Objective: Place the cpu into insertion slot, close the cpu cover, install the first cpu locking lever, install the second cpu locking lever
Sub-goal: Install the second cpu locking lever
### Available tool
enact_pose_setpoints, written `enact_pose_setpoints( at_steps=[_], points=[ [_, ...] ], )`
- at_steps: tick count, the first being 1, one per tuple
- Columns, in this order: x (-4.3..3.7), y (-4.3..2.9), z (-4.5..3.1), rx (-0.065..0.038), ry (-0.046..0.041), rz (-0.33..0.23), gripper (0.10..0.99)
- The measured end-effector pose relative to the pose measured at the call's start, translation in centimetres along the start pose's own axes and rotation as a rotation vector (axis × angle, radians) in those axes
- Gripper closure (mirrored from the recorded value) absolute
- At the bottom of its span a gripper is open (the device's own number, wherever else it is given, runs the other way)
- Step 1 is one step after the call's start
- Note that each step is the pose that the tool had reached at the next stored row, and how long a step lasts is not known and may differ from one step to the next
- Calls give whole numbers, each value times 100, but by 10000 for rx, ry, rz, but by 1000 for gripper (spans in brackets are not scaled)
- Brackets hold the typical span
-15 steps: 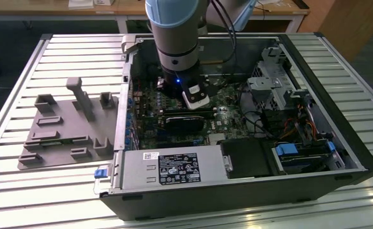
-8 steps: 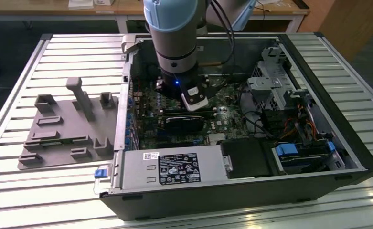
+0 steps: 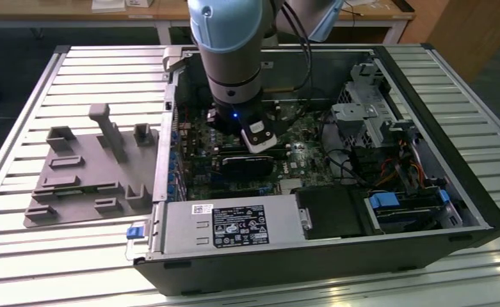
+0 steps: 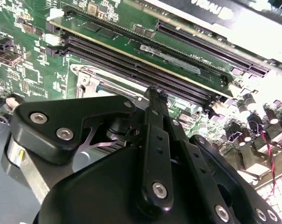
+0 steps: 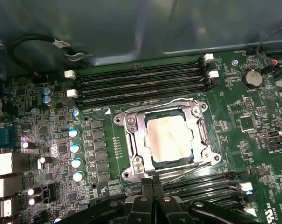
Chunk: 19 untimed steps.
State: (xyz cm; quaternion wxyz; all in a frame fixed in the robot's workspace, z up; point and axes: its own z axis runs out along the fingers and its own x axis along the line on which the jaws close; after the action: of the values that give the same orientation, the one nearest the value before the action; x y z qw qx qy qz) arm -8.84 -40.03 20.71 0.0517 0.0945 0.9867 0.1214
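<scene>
In the first wrist view the cpu (image 5: 171,137), a pale silver square, lies in the insertion slot (image 5: 202,108) on the green board. The cpu cover (image 5: 133,140), a silver frame, lies flat around it. Thin metal lever rods (image 5: 182,171) run along two opposite sides of the frame; I cannot tell whether they are latched. My gripper (image 5: 152,187) hovers just off one edge of the socket, its black fingers (image 4: 152,121) pressed together with nothing visible between them. In the exterior view the arm reaches down into the open computer case (image 3: 454,192).
Long black memory slots (image 5: 141,81) flank the socket on both sides. A row of capacitors (image 5: 75,149) stands beside it. A black card (image 3: 248,167) lies next to the wrist, a power supply (image 3: 232,227) sits at the case front, and a grey fixture tray (image 3: 88,173) rests on the slatted table.
</scene>
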Motion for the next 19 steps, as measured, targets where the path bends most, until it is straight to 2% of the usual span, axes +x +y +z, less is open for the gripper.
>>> enact_pose_setpoints(
  at_steps=[5,8,10,16,19],
  points=[
    [17,-33,13,-178,38,0,984],
    [28,-50,19,-424,84,22,984],
    [28,-68,19,-531,103,35,984],
    [18,-128,10,-647,124,48,984],
    [16,-146,10,-782,149,63,984]
  ],
)
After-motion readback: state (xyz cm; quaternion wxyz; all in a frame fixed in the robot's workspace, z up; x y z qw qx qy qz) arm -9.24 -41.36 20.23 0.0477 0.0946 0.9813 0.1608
